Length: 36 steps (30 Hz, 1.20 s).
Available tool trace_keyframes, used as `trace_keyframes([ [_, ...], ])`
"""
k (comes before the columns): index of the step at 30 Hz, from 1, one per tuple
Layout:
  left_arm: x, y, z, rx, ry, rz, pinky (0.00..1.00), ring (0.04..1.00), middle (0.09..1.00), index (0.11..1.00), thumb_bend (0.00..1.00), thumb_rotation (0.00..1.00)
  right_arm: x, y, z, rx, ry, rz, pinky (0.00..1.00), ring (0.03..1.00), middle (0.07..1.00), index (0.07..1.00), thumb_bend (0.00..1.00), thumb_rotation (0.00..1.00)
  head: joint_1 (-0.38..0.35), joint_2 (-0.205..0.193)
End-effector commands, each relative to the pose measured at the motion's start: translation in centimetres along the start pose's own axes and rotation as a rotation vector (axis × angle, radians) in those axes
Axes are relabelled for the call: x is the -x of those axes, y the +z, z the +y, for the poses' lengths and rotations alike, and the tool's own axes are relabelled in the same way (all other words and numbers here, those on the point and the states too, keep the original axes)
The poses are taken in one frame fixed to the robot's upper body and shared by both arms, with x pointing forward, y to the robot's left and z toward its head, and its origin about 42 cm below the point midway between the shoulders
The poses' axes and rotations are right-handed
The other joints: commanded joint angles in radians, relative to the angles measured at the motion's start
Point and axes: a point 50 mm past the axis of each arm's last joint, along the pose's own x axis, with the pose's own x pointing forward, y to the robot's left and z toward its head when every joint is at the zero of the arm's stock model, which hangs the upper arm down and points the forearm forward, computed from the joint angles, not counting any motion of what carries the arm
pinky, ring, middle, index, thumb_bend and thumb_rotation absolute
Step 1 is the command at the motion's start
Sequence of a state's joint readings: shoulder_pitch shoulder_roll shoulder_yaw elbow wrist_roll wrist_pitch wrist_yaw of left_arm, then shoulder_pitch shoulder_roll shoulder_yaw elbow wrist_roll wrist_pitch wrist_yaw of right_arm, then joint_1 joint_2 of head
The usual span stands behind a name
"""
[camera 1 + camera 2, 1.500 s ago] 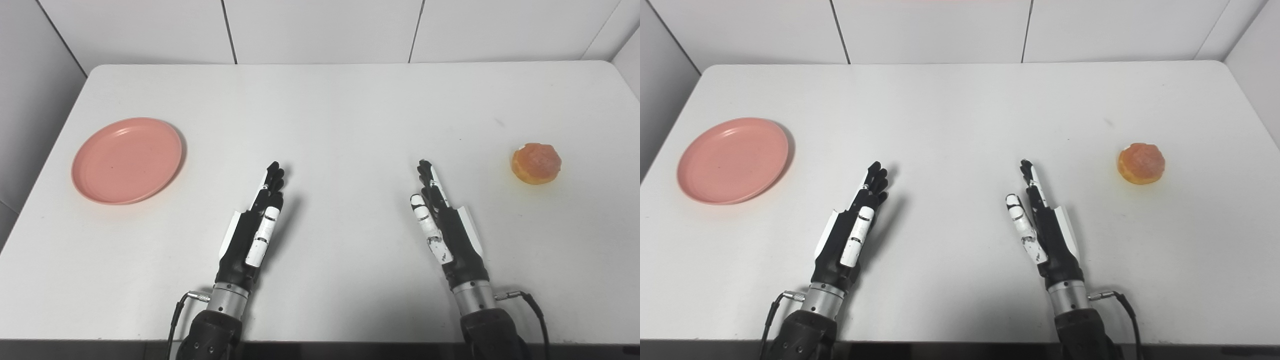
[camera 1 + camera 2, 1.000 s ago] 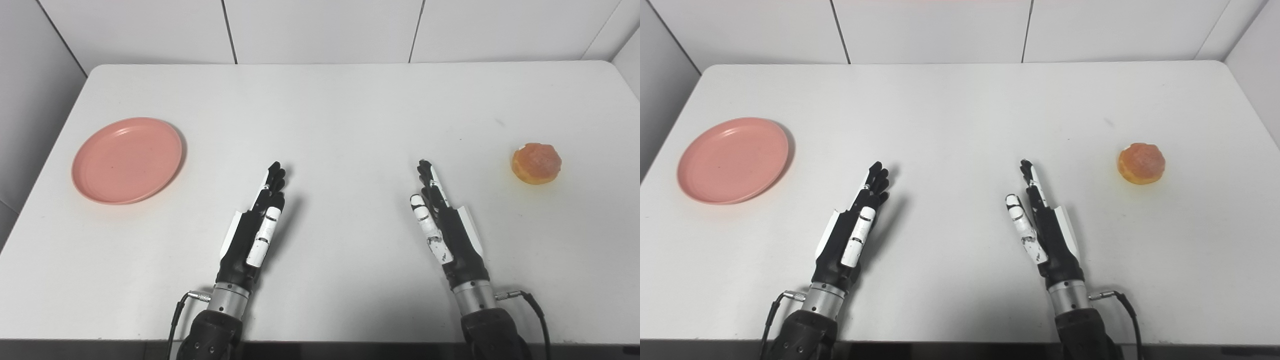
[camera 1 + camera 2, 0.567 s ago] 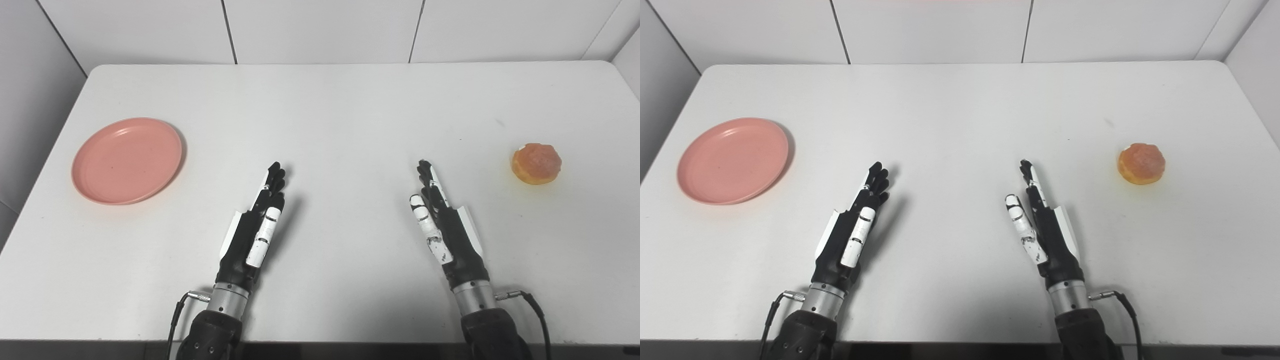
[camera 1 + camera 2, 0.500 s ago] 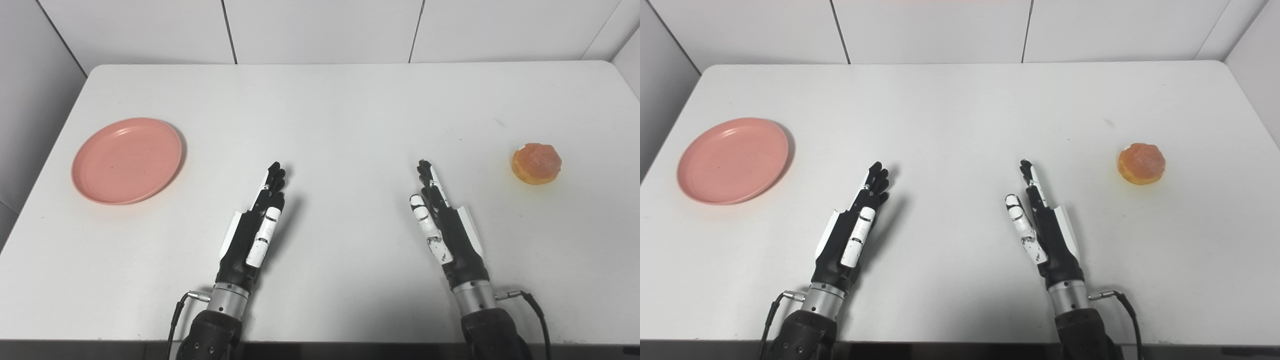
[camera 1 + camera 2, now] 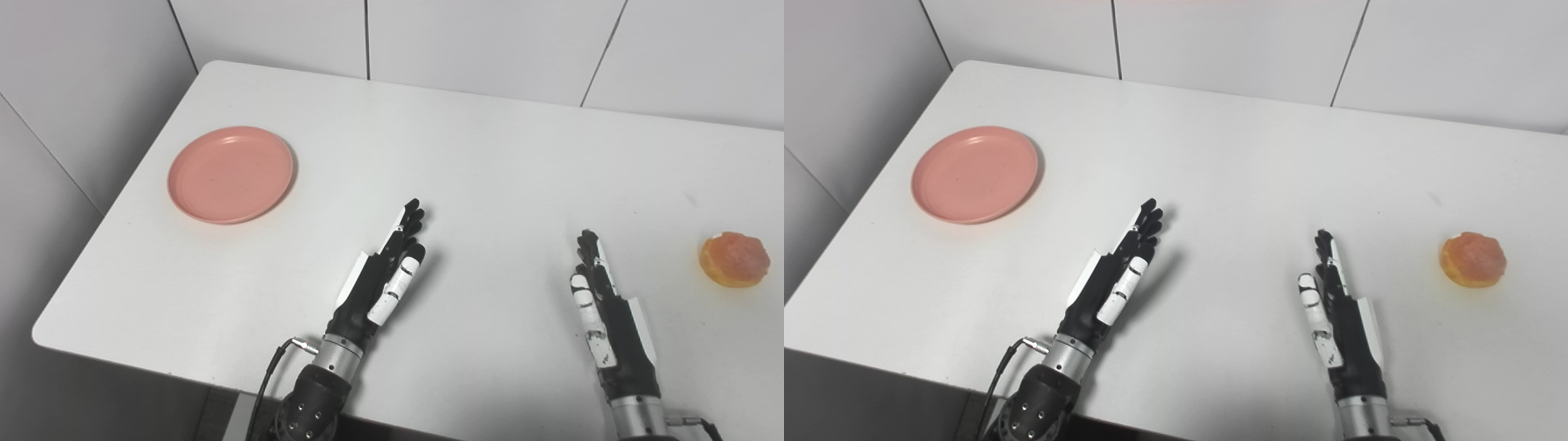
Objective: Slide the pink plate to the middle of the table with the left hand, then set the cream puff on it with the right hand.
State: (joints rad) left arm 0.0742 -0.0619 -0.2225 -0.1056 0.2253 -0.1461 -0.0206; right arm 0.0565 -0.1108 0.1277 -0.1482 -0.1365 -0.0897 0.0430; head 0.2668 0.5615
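- Your left hand [image 5: 380,278] and right hand [image 5: 606,312] are open and empty.
- The pink plate [image 5: 229,174] sits far left; the cream puff [image 5: 734,260] far right.
- Nothing started: reach left for the plate.

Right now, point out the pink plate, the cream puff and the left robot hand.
pink plate [image 5: 230,174], left eye view, flat centre.
cream puff [image 5: 734,259], left eye view, top.
left robot hand [image 5: 1115,282], right eye view, back.

Both head cameras look down from above the near edge of the white rectangular table [image 5: 490,159], side by side, sharing almost the whole tabletop, the right one slightly shifted.
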Motion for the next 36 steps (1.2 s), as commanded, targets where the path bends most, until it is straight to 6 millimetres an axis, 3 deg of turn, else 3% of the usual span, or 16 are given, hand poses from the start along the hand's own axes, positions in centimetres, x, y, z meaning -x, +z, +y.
trace_keyframes([
  [1,0.3,-1.3,-1.7,0.004,-0.018,0.033,0.94,0.967,0.975,0.976,0.48,1.00,0.5,-1.1,-1.1,0.022,0.001,-0.008,1.00,1.000,1.000,1.000,0.14,1.00,0.025,-0.011],
  [8,-0.8,-1.9,-3.6,-0.026,-0.016,0.022,0.93,0.964,0.970,0.970,0.41,1.00,0.3,-1.7,-2.4,0.020,0.005,-0.010,1.00,1.000,1.000,1.000,0.07,1.00,0.138,-0.052],
  [24,-1.0,-1.5,-4.1,-0.019,-0.012,0.028,0.95,0.979,0.985,0.982,0.42,1.00,0.5,-0.8,-2.6,-0.002,0.018,-0.012,1.00,1.000,1.000,1.000,0.01,1.00,0.148,-0.034],
  [36,-1.5,0.0,-2.5,-0.027,0.005,0.002,0.96,0.974,0.978,0.978,0.42,1.00,0.0,-0.3,-2.0,-0.019,0.015,-0.007,1.00,1.000,1.000,1.000,0.00,1.00,0.152,-0.023],
])
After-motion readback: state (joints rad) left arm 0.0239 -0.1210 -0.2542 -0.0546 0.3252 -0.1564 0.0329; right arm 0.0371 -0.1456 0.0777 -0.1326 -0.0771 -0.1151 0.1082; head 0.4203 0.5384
